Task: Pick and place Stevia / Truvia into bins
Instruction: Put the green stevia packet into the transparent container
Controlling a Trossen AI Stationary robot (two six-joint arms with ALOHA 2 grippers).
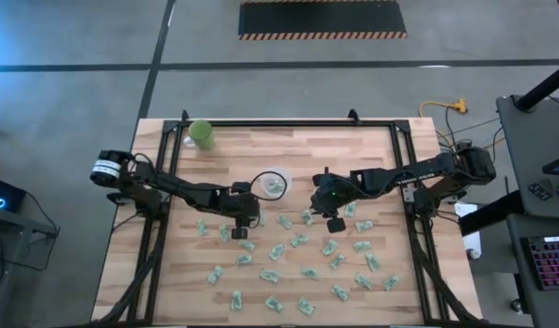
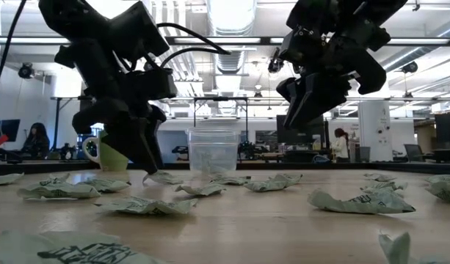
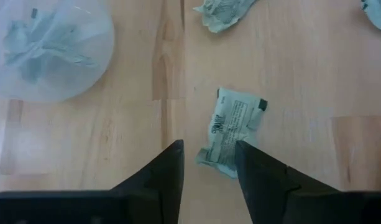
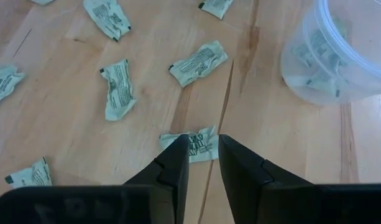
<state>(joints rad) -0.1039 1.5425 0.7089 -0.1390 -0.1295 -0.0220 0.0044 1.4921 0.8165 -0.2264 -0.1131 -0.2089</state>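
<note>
Several pale green Stevia packets (image 1: 302, 269) lie scattered flat on the wooden table. The clear cup (image 1: 273, 185) stands between the arms with a few packets inside (image 3: 44, 40). My left gripper (image 3: 209, 152) is open and low over the table; one packet (image 3: 235, 127) lies flat with its near corner between the fingertips. My right gripper (image 4: 202, 146) is open with a narrow gap and hangs well above the table (image 2: 302, 117). Below it a packet (image 4: 193, 144) lies on the wood, partly hidden by the fingers. My left gripper slants down over the packet's near end (image 3: 215, 155). One finger (image 3: 249, 158) stands over the packet's edge, and I cannot tell whether it touches. The packet lies flat on the table.
An opaque light-green cup (image 1: 203, 134) stands at the table's far left. A black frame (image 1: 288, 123) borders the far edge and sides. Packets are thickest toward the near and right parts of the table; bare wood shows at the far right.
</note>
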